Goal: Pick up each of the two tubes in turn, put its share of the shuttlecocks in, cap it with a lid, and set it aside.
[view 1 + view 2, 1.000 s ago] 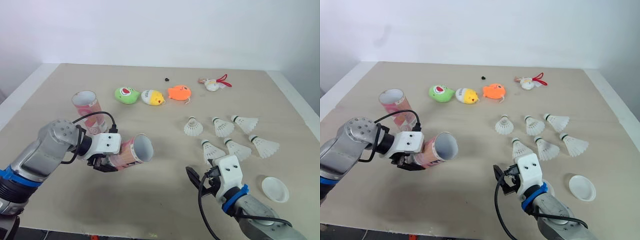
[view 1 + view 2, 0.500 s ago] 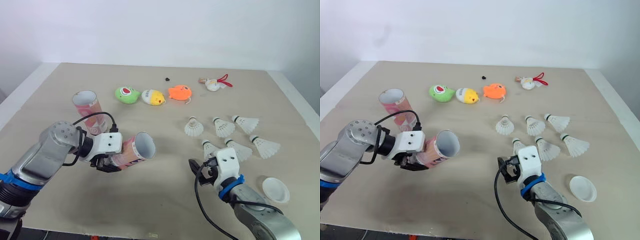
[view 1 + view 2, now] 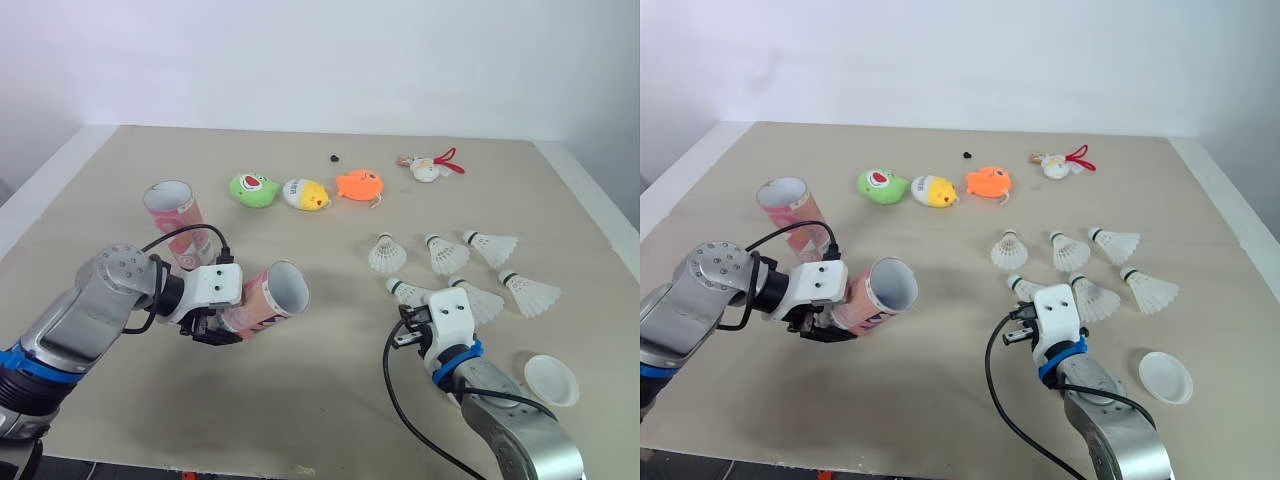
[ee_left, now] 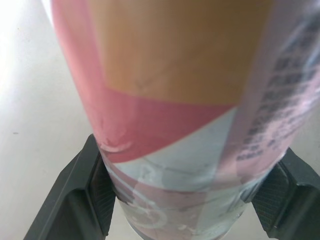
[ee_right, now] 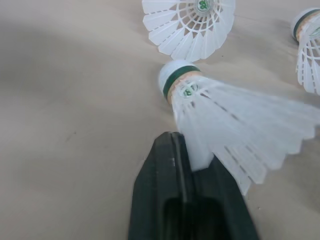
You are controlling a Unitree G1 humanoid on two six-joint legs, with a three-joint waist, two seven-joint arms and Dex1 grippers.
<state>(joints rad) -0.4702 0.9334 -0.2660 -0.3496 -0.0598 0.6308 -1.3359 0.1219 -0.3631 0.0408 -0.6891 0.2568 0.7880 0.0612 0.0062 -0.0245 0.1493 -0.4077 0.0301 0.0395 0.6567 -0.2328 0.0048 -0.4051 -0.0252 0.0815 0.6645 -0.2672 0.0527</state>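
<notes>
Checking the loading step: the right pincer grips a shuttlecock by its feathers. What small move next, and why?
Probably lift the shuttlecock clear of the table and carry it toward the open mouth of the tube. The right pincer is shut on its feather skirt, and the left pincer holds the tube tilted, mouth facing the right arm.

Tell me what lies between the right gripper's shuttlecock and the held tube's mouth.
Nothing visible. Only bare table separates the shuttlecock from the tube; the other shuttlecocks lie beyond and to the right, off that path.
</notes>
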